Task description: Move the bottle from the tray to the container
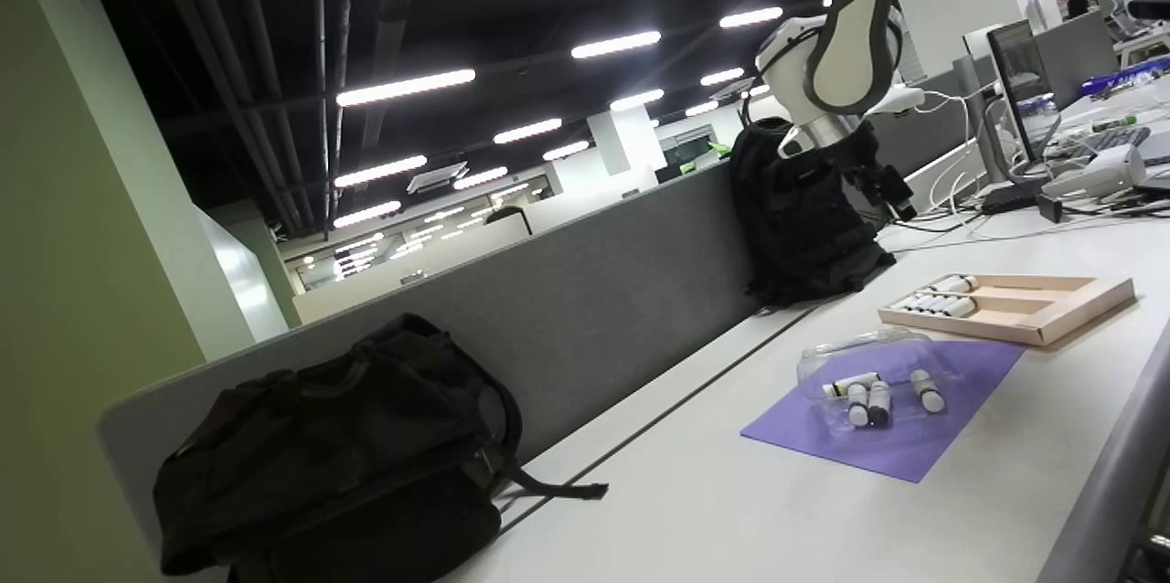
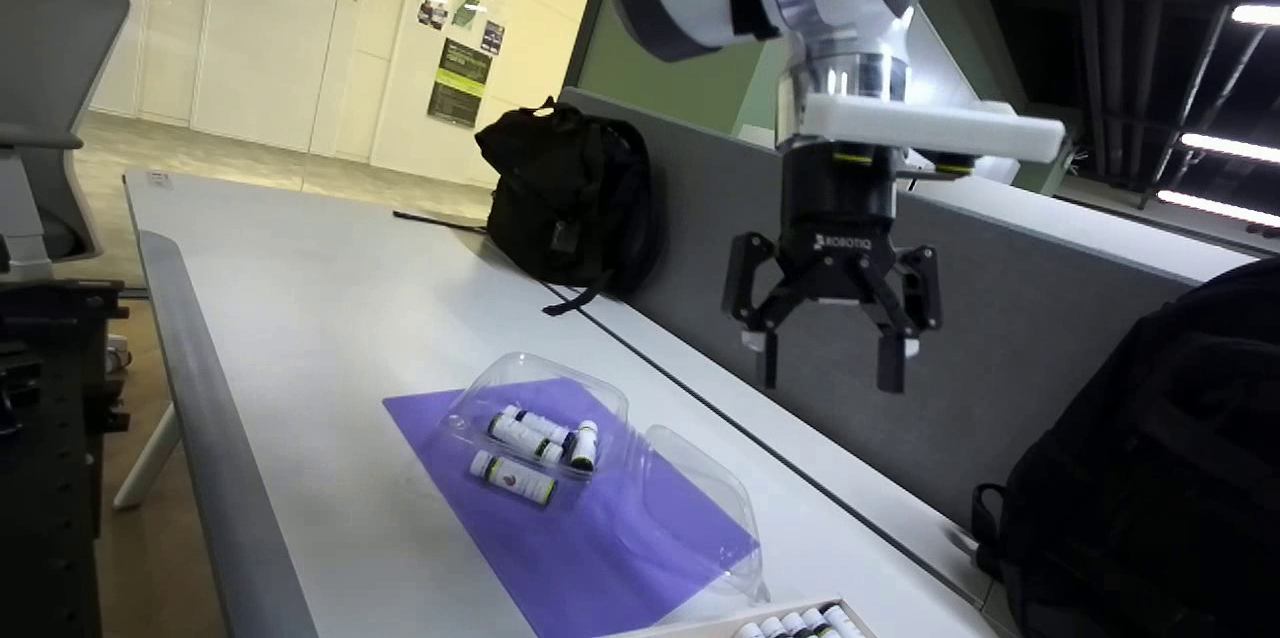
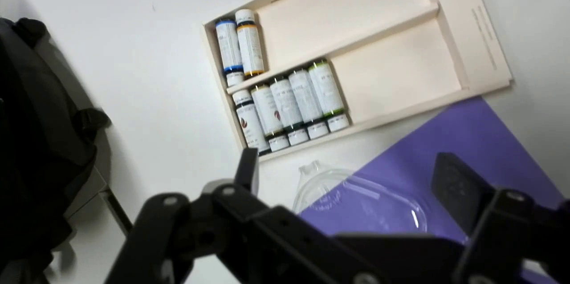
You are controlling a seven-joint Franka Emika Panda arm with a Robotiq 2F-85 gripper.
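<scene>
The light wooden tray (image 3: 392, 68) fills the upper part of the wrist view; it also shows in both exterior views (image 1: 1088, 309) (image 2: 690, 630). It holds white-labelled bottles: two (image 3: 251, 48) in one compartment and several (image 3: 285, 103) in the other. A clear plastic container (image 2: 626, 413) with an open lid (image 3: 416, 213) rests on the purple mat. Several bottles (image 2: 520, 438) lie in it. I cannot tell whether one bottle (image 2: 513, 478) is inside it or beside it. My gripper (image 2: 829, 380) is open and empty, held high above the table; its fingers (image 3: 347, 157) frame the lid in the wrist view.
The purple mat (image 2: 620, 578) lies on the white table (image 1: 731, 492) beside the tray. A black backpack (image 1: 804, 217) leans on the grey partition (image 1: 622, 272) near the gripper. Another black bag (image 1: 338, 464) stands further along. A monitor (image 1: 1024, 90) and cables are past the tray.
</scene>
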